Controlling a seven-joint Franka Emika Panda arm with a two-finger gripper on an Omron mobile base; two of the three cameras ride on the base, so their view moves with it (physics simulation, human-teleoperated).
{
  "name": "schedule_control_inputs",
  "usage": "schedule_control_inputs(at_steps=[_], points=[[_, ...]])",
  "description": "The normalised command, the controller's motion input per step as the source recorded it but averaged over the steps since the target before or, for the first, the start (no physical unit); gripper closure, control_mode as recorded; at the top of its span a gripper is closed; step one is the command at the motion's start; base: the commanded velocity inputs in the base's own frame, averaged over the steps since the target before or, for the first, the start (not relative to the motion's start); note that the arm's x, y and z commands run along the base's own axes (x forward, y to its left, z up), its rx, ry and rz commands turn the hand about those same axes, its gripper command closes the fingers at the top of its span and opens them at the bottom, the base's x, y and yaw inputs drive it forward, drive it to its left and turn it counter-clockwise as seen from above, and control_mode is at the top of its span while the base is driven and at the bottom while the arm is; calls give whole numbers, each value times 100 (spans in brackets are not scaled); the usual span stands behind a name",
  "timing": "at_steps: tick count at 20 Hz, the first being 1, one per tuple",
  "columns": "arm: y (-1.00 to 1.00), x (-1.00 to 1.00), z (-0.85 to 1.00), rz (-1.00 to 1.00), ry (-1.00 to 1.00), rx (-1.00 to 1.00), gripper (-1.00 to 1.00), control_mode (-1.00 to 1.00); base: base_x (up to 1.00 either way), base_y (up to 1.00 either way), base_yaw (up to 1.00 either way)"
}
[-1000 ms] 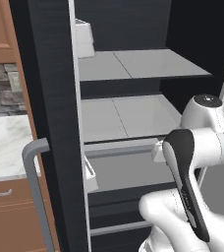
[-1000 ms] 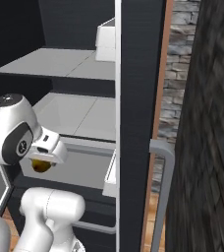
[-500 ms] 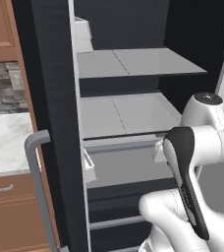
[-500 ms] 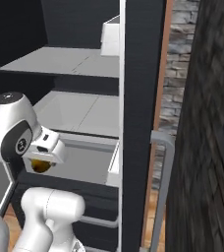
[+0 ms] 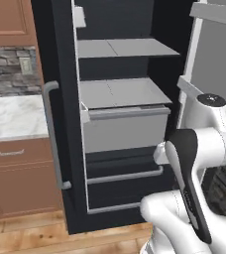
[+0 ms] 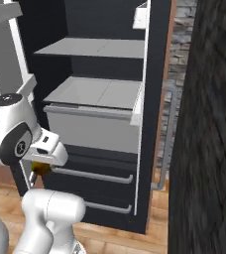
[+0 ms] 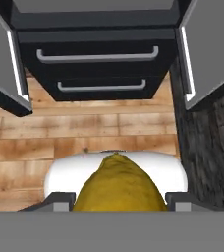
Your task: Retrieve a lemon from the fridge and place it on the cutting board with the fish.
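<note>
I have the small round yellow-orange lemon (image 7: pixel 119 184) clamped between the two dark finger tips of my gripper (image 7: pixel 120 201); from the hand camera it sits low and centred, over the wooden plank floor (image 7: pixel 84 133). In the right base view the lemon (image 6: pixel 39 168) hangs under my white hand, in front of the tall black fridge (image 6: pixel 157 74), whose doors stand open on grey-white shelves (image 5: pixel 122 92) and two lower drawers (image 7: pixel 97 56). I can read no writing or brand anywhere.

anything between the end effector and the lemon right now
No. The lemon already sits between the fingers of the end effector, held in front of the open fridge above its lower drawers.
</note>
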Motion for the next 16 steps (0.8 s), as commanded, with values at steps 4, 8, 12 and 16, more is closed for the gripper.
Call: schedule_control_inputs(at_steps=[4, 8, 12, 16], points=[[0, 0, 0, 0, 0, 0, 100, 100, -76, 56, 0], [0, 0, 0, 0, 0, 0, 100, 100, -48, 90, 0], [0, 0, 0, 0, 0, 0, 100, 100, -33, 100, 1], [0, 0, 0, 0, 0, 0, 100, 100, -7, 100, 0]])
